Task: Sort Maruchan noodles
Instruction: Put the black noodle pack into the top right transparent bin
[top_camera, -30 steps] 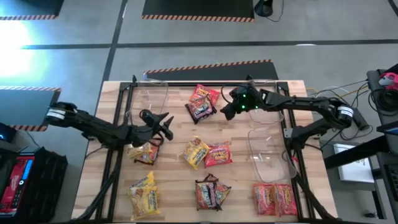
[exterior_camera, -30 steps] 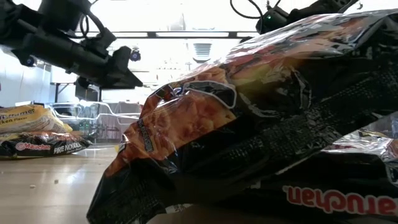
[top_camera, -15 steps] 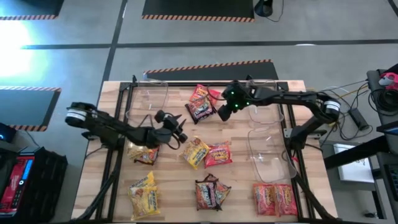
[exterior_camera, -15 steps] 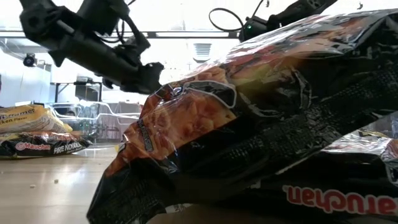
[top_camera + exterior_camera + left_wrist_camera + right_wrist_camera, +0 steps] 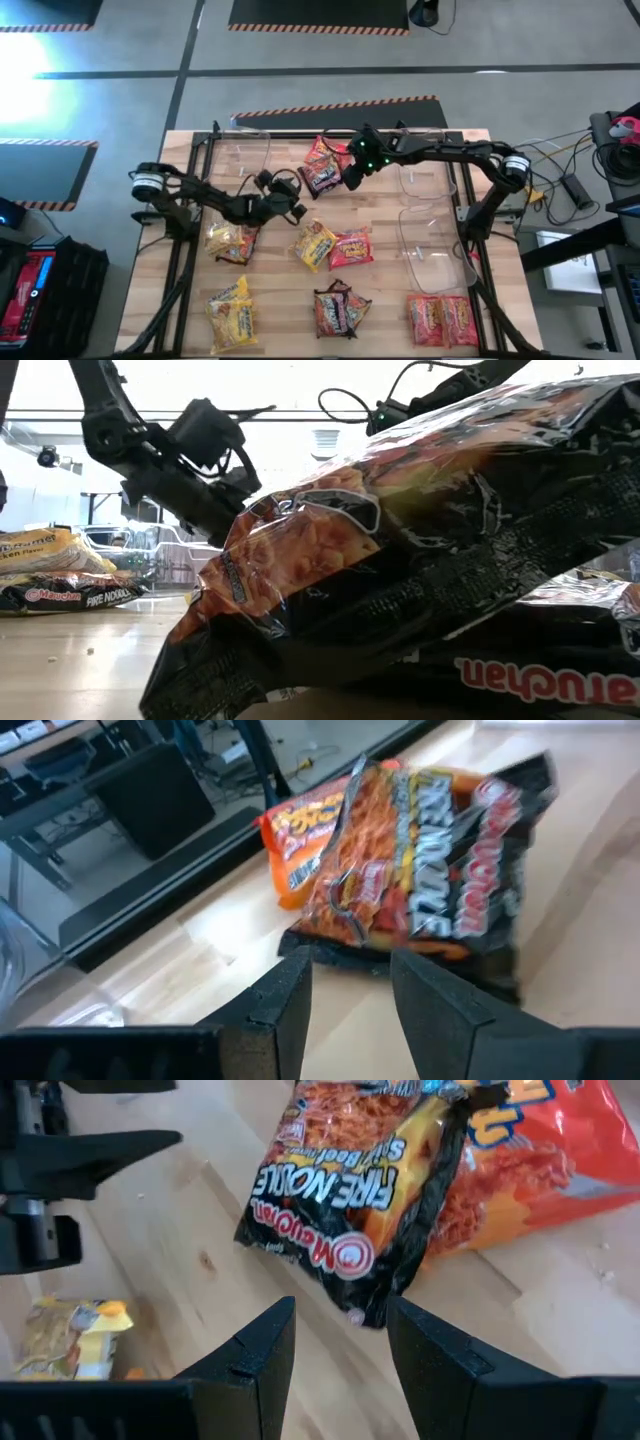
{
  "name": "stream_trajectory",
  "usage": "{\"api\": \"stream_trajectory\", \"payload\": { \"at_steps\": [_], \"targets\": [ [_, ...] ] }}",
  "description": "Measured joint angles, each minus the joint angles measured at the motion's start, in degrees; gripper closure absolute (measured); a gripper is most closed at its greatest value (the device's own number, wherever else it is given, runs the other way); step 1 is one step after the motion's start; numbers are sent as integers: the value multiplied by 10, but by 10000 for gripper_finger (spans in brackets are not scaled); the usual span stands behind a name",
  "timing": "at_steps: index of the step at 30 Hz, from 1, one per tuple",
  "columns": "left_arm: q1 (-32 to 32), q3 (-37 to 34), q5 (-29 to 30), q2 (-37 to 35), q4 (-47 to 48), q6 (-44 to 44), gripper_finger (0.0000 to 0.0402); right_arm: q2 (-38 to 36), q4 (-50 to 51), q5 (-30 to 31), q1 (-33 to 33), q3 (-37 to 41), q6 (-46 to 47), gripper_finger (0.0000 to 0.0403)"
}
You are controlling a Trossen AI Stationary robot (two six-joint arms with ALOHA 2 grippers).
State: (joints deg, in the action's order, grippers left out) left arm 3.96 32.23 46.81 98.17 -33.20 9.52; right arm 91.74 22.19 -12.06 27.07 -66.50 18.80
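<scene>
A dark Maruchan packet point(image 5: 322, 176) lies at the far middle of the table, partly on top of a red-orange packet point(image 5: 326, 151). My left gripper point(image 5: 297, 208) stands open just to its near left, with the dark packet point(image 5: 440, 880) a little ahead of its fingertips point(image 5: 350, 965). My right gripper point(image 5: 350, 178) stands open just right of the same packet point(image 5: 350, 1190), fingers slanting down, nothing between them point(image 5: 340, 1315). Neither touches a packet.
More packets lie about: yellow ones point(image 5: 230, 243) point(image 5: 231, 308) on the left, a yellow point(image 5: 314, 245) and a red one point(image 5: 351, 248) in the middle, a dark one point(image 5: 340, 310) and two red ones point(image 5: 440, 318) near the front. Clear bins stand far left point(image 5: 242, 160) and right point(image 5: 432, 235).
My left gripper has gone toward the table's right edge and down, from above the yellow packet on the left to beside the dark packet at the far middle. My right gripper has gone toward the table's left edge, up to the same packet. No packet has moved.
</scene>
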Motion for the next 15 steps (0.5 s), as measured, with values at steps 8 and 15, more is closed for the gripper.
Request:
{"api": "stream_trajectory", "payload": {
  "at_steps": [8, 15],
  "targets": [
    [62, 0, -123, 40, -116, -94, 279, 23, 1, -41, 34, -5, 9, 230],
    [104, 0, -176, 60, -148, -126, 279, 20, -5, -46, 37, -3, 45, 189]
  ]
}}
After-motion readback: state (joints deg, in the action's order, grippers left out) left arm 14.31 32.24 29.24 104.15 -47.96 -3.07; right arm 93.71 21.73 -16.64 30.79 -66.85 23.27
